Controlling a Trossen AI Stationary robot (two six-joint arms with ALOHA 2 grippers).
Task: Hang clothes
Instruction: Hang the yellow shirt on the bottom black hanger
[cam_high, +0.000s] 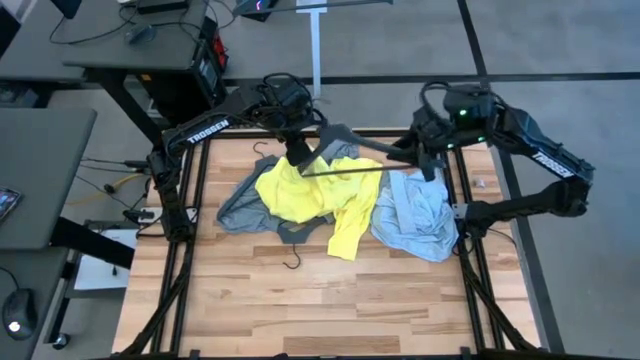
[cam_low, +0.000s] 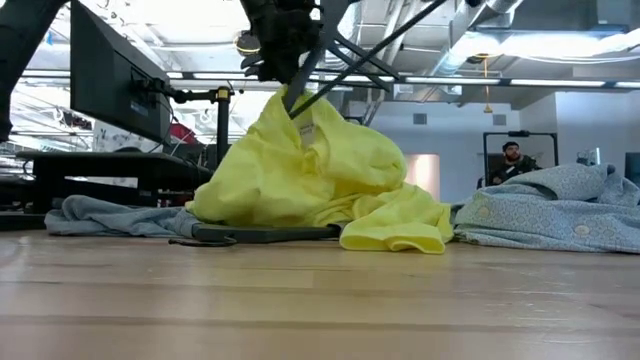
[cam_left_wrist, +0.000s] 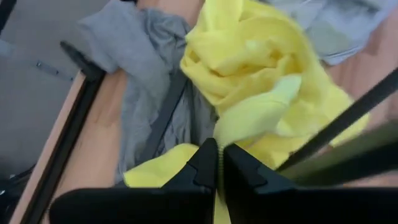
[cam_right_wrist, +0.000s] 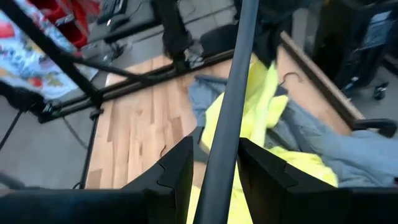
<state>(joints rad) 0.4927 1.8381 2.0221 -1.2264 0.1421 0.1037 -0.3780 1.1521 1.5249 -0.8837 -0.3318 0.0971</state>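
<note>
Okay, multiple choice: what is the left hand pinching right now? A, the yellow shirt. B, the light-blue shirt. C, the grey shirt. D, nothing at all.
A: the left hand is shut on a fold of the yellow shirt, lifting it off the table, as the low view also shows.

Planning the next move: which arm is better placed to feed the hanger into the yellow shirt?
Right: the right gripper is shut on the hanger, while the left gripper pinches the yellow T-shirt.
</note>
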